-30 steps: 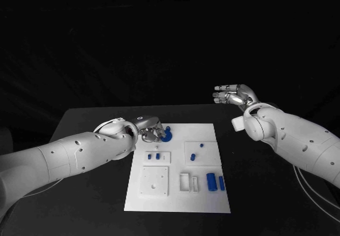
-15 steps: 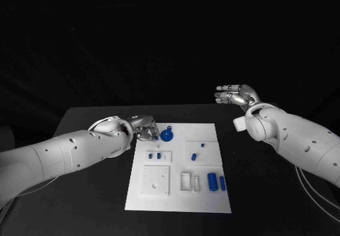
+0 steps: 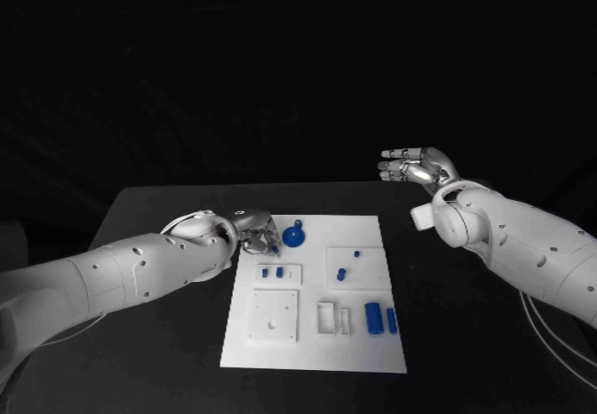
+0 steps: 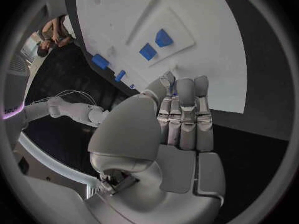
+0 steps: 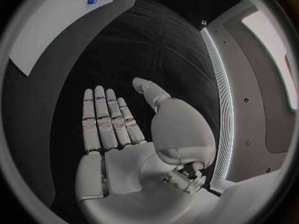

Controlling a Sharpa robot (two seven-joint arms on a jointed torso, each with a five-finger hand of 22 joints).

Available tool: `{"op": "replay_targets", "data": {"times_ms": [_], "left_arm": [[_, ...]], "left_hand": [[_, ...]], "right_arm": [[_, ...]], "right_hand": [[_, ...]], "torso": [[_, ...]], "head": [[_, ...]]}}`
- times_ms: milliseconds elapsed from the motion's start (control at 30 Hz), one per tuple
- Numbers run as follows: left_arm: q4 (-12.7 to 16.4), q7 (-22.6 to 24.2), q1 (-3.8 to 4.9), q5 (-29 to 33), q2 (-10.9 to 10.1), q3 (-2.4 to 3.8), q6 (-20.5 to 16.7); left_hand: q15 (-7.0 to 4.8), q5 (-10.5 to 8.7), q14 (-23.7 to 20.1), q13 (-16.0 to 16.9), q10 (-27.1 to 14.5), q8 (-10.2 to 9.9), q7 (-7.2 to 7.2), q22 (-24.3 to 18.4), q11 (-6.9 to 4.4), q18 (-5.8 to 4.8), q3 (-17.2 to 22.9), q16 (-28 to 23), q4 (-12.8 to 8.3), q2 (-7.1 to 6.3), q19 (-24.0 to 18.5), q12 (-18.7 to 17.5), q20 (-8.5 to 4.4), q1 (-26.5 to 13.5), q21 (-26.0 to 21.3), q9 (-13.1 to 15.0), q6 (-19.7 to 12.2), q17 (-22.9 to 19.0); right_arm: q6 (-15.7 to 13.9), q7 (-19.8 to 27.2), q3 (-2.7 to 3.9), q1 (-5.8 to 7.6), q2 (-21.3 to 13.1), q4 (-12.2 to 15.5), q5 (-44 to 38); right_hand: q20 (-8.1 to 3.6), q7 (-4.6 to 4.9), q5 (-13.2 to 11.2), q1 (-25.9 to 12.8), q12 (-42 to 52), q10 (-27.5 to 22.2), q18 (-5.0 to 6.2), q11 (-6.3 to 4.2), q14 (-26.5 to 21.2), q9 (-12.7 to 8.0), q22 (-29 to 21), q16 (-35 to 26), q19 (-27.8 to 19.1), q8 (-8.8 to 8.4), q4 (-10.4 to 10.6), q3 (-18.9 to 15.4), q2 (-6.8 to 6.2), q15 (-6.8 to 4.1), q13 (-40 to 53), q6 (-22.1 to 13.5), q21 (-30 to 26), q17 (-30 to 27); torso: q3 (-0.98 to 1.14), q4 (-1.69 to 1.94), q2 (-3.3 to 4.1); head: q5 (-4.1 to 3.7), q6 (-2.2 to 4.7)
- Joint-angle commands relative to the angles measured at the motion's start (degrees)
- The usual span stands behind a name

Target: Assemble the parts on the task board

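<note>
The white task board (image 3: 311,345) lies in the middle of the black table. A blue round part (image 3: 293,236) rests near its far edge, a little left of centre. My left hand (image 3: 255,229) is down at the board's left edge, just left of that part and apart from it, holding a small blue piece. In the left wrist view its fingers (image 4: 186,117) are bent, pinching with the thumb, over the board (image 4: 206,45), near small blue pieces (image 4: 147,51). My right hand (image 3: 418,164) is raised beyond the table's far right, open and empty, with its fingers (image 5: 106,117) stretched out.
Small blue pegs (image 3: 280,272) stand in a raised white block left of centre, and others (image 3: 340,275) in a block to the right. Two blue cylinders (image 3: 371,318) lie near white slots at the board's near right. Bare black tabletop (image 3: 473,345) surrounds the board.
My left hand has drawn back leftward from the blue round part, which its fingers covered a second ago; the part now lies free. The right hand has barely moved.
</note>
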Motion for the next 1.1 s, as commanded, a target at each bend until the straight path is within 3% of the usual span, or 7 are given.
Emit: {"op": "replay_targets", "data": {"times_ms": [33, 367, 1100], "left_arm": [[-0.25, 0.52, -0.17, 0.08, 0.28, -0.07, 0.82], [-0.63, 0.41, -0.33, 0.16, 0.35, -0.42, 1.37], [-0.68, 0.25, -0.34, -0.05, 0.64, -0.50, 2.25]], "left_hand": [[-0.06, -0.05, 0.32, 0.09, -0.04, 0.33, 0.12, 1.14, -0.11, 0.70, -0.22, -0.18, -0.04, 0.43, 0.33, 0.30, 0.03, 0.05, -0.29, 0.04, 0.18, 0.04], [-0.06, -0.05, 0.28, 0.09, -0.08, 0.34, 0.13, 1.15, -0.09, 0.72, -0.18, -0.25, -0.06, 0.44, 0.31, 0.30, 0.03, 0.08, -0.31, 0.05, 0.16, 0.08], [-0.06, -0.05, 0.31, 0.09, -0.06, 0.34, 0.13, 1.12, -0.10, 0.72, -0.19, -0.31, -0.01, 0.50, 0.37, 0.30, 0.03, 0.01, -0.36, 0.05, 0.18, 0.11]], "right_arm": [[0.79, 0.46, 0.02, -0.01, 0.03, 0.08, 0.03], [0.75, 0.47, 0.02, -0.01, -0.03, 0.12, 0.03], [0.79, 0.51, 0.02, -0.01, 0.11, 0.00, 0.03]], "right_hand": [[-0.02, -0.03, 0.31, -0.41, -0.16, -0.16, -0.29, -0.02, -0.35, -0.04, 0.01, -0.19, -0.37, -0.09, -0.22, -0.01, 0.25, -0.12, -0.08, 0.20, -0.11, -0.07], [-0.02, -0.03, 0.31, -0.41, -0.16, -0.16, -0.29, -0.02, -0.35, -0.04, 0.01, -0.19, -0.37, -0.09, -0.22, -0.01, 0.25, -0.12, -0.08, 0.20, -0.11, -0.07], [-0.02, -0.02, 0.35, -0.37, -0.16, -0.15, -0.29, -0.01, -0.35, -0.04, 0.01, -0.19, -0.37, -0.09, -0.26, 0.05, 0.28, -0.14, -0.07, 0.17, -0.11, -0.07]], "torso": [[0.03, -0.05, -0.04], [0.03, 0.02, -0.04], [0.03, 0.01, -0.04]], "head": [[-0.04, -0.11], [-0.11, -0.09], [-0.14, -0.14]]}}
